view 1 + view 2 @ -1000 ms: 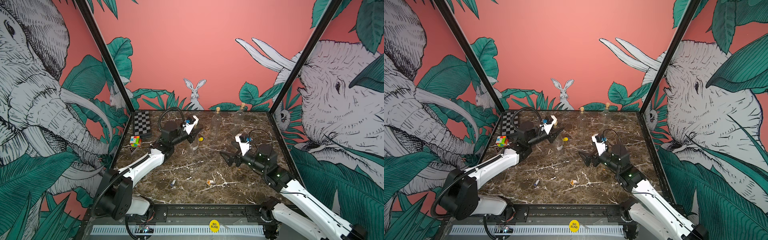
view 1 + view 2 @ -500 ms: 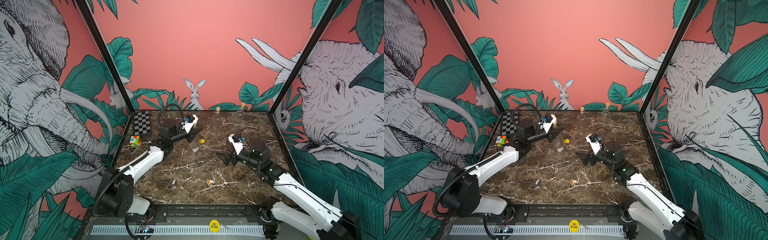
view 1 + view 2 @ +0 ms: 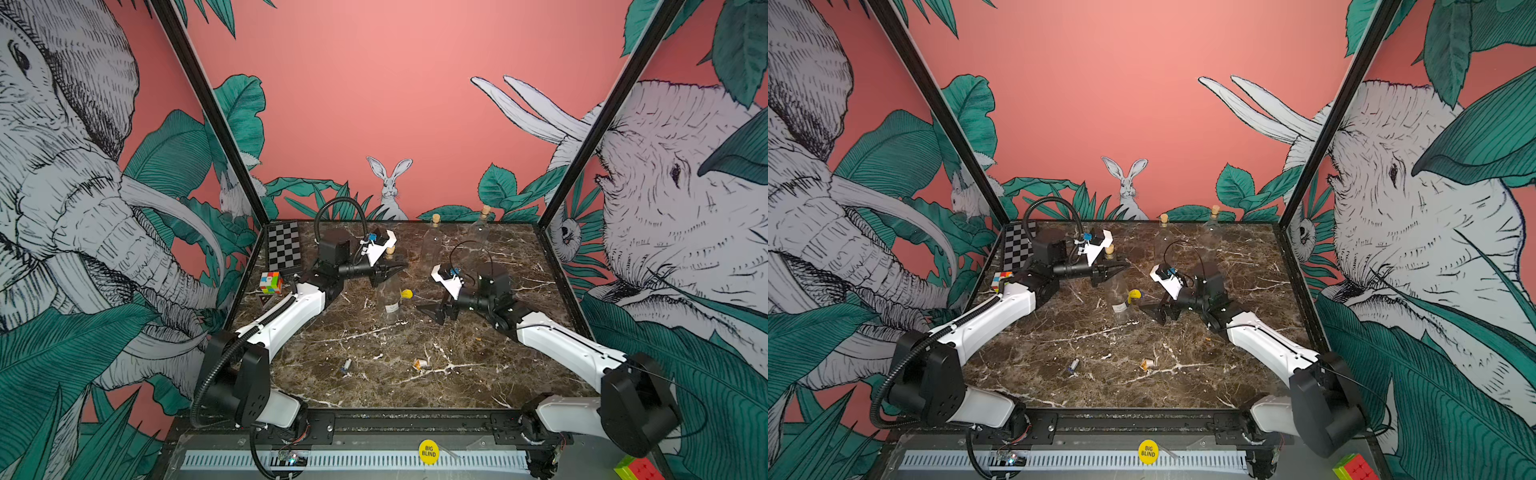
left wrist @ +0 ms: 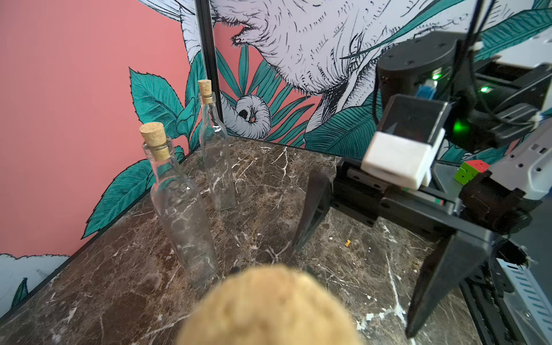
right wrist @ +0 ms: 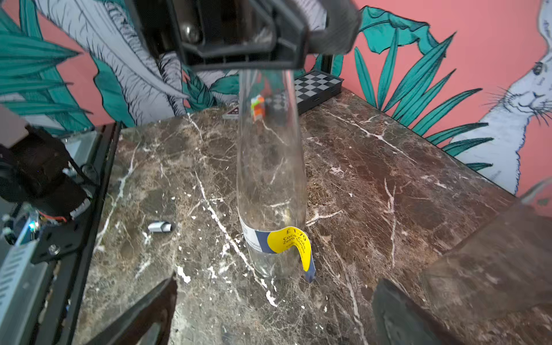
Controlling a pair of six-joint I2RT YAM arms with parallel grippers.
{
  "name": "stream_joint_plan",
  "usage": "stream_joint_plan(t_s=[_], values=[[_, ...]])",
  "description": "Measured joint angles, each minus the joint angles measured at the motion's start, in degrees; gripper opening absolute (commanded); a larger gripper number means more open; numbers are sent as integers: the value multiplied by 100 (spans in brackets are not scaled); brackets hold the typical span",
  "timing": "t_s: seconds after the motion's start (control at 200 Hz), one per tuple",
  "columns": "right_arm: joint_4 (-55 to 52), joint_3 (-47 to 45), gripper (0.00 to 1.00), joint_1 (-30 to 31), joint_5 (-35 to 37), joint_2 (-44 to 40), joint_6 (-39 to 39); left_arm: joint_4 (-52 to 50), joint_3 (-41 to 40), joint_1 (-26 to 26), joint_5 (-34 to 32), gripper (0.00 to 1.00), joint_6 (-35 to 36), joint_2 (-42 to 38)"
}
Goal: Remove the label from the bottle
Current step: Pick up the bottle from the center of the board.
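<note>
We record: bare counter (image 3: 415, 340) lies open between right tool (image 3: 432, 313) and labelled bottle (image 3: 388, 299); corked bottle (image 3: 432, 247) and its twin (image 3: 477, 232) block behind.

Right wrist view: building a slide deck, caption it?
Left gripper holds the bottle by its neck; the yellow label hangs partly peeled before the open right gripper.

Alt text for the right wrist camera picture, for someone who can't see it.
A clear glass bottle hangs above the marble table, neck held by the left gripper, its yellow price label partly peeled. The open right gripper faces it.
</note>
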Motion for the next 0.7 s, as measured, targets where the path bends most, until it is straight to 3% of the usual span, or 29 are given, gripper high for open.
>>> stream_joint_plan(t_s=[0.435,0.7], values=[[146,859,94,-26,-636,1657,-782,-466,122,0,483,0,389,0],[111,1154,82,-26,-901,2236,-970,-470,122,0,485,0,411,0]])
